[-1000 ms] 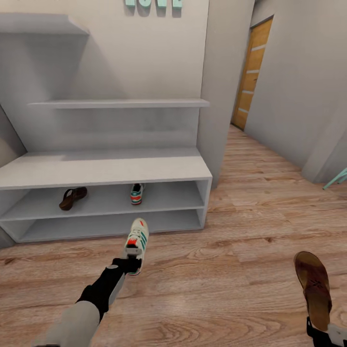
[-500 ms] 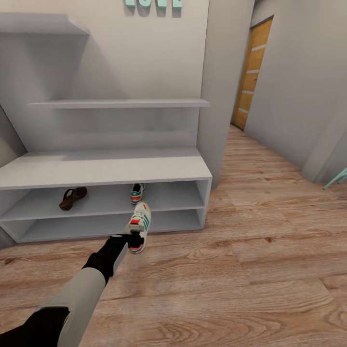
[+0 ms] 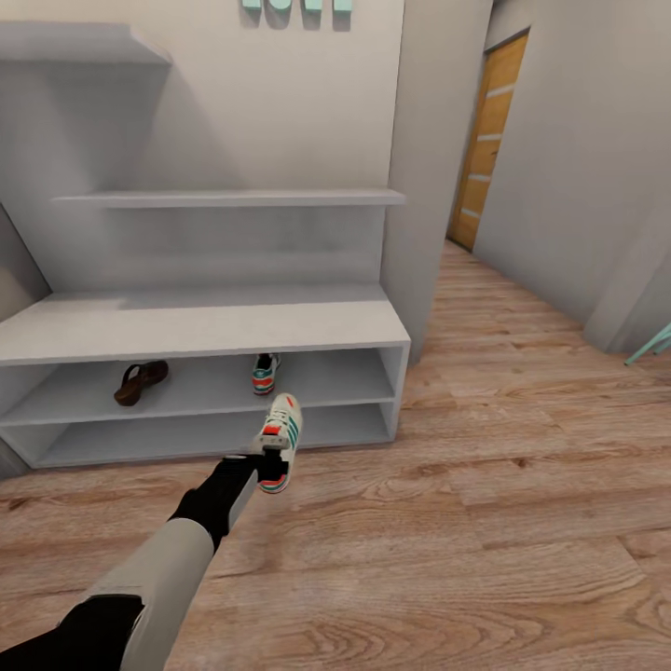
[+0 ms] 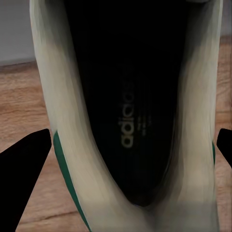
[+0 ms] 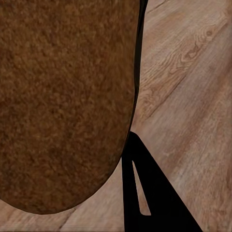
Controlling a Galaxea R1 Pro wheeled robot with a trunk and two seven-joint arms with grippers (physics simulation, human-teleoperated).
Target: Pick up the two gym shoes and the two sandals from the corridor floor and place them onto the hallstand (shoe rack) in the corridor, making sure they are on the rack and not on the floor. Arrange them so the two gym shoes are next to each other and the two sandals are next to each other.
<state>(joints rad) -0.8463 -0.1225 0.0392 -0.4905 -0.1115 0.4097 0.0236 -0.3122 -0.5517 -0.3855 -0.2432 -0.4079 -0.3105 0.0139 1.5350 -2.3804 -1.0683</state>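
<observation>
step: you were placing shoe two | left gripper (image 3: 264, 458) jaws clamped on gym shoe (image 3: 278, 440), just before hallstand (image 3: 200, 331) | right jaws held sandal (image 5: 63, 96) | next: slot it beside shelved sneaker (image 3: 265, 374), I reckon

Head camera high, facing forward and down at shoe rack (image 3: 205, 326) and wood floor (image 3: 466, 522), left wrist camera very close inside sneaker (image 4: 130, 116), right wrist camera tight on sandal (image 5: 63, 96), all views sharing floor
</observation>
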